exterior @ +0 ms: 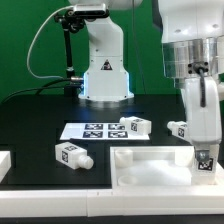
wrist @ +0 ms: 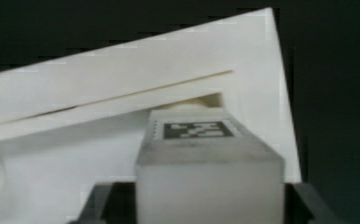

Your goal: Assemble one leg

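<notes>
The leg (wrist: 203, 160), a short white plastic square-section post with a black-and-white square marker tag on its side, is clamped between the robot's two dark fingers (wrist: 109, 203), which press on its opposite sides in the wrist view. In the exterior view the same leg (exterior: 207, 157) stands upright at the exterior view's right, held over the near right corner of the big flat white tray-like panel (exterior: 150, 166) lying on the black counter (exterior: 35, 120); whether its lower end touches the panel cannot be told. The wrist view shows the panel's raised rim (wrist: 141, 85) and a round hole just beyond the leg's tip. Three more white tagged legs lie loose on the counter: one (exterior: 70, 154) near the front left, one (exterior: 134, 126) beside the marker board (exterior: 88, 130), and one (exterior: 178, 129) just behind the held leg.
</notes>
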{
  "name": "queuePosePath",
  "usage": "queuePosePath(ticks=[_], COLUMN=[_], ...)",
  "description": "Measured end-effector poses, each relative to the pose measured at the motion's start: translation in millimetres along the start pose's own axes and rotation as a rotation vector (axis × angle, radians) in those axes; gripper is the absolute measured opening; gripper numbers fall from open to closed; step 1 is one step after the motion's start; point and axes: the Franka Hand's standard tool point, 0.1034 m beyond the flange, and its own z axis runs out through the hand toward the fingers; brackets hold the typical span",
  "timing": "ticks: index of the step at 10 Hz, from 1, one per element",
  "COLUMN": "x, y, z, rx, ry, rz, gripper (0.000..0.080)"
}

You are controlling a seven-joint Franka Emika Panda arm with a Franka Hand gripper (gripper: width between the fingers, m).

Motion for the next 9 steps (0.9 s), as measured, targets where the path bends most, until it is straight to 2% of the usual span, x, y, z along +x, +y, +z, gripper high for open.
queuePosePath(ticks=[1,2,3,4,7,8,9], x=[-3.7,-1.6,-2.1,-2.0,0.9,-0.5,-4.4], y=[2.8,3.1,3.3,3.6,4.1,2.1,-3.5], z=[2.5,4.3,3.8,3.1,4.2,2.4,-1.9], rx=[0.002,0.012,0.016,0.044,0.031,0.012,0.006], ry=[0.021,0.027,0.027,0.042,0.058,0.096,0.114], rz=[-0.256,-0.457,-0.574,-0.586,-0.802,-1.074,-1.279], gripper=[0.0358,0.0358,0.0556,0.062,0.0648,0.0648,0.0649])
